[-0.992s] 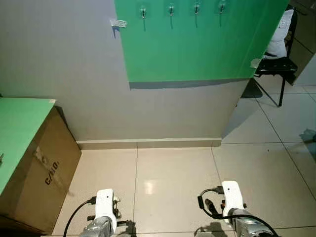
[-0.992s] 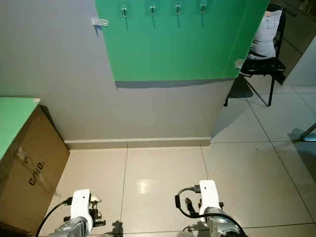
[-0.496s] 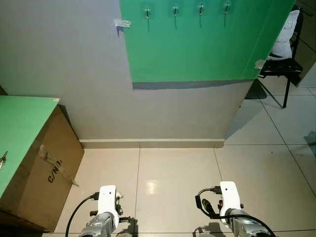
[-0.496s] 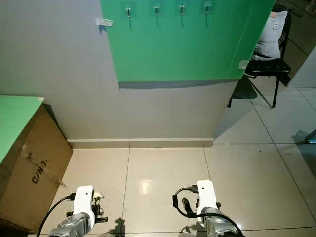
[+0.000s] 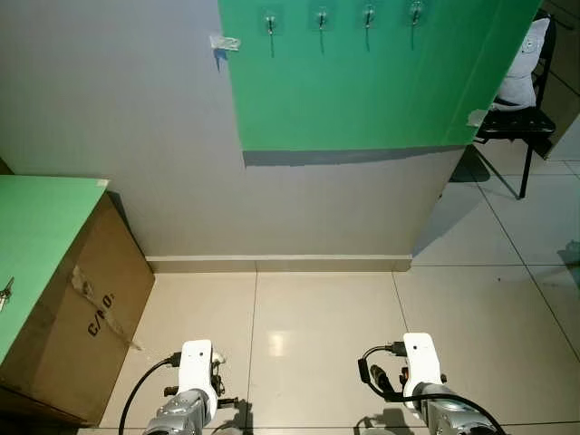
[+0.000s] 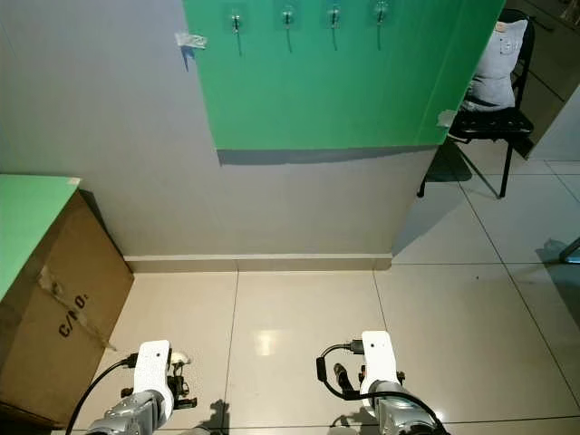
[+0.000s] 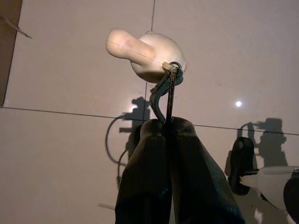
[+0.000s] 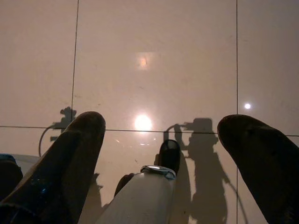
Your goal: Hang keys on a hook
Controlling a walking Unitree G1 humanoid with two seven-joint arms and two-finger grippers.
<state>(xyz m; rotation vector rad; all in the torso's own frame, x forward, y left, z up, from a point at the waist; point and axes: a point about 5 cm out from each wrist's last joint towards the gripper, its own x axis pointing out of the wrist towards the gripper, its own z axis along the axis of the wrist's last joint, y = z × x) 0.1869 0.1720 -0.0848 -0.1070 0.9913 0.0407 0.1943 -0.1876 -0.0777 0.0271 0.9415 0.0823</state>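
Green board w/ hooks (image 5: pixel 319 18) is sitting steady ahead now, walk settling; left hand (image 7: pixel 168 126) is pinching keys (image 7: pixel 166 88), right hand (image 8: pixel 161 140) gaping empty.

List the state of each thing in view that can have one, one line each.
left pincer: shut on the keys, hanging low
keys: pinched, cream fob dangling above floor
right pincer: open, holding nothing
hooks: all four bare on the green panel
cardboard box: closed, green sheet on top

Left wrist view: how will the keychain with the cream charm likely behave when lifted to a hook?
Probably swings: the cream charm dangles loosely from a ring past the left gripper. It looks light. The thin ring may twist, so aligning could be fiddly.
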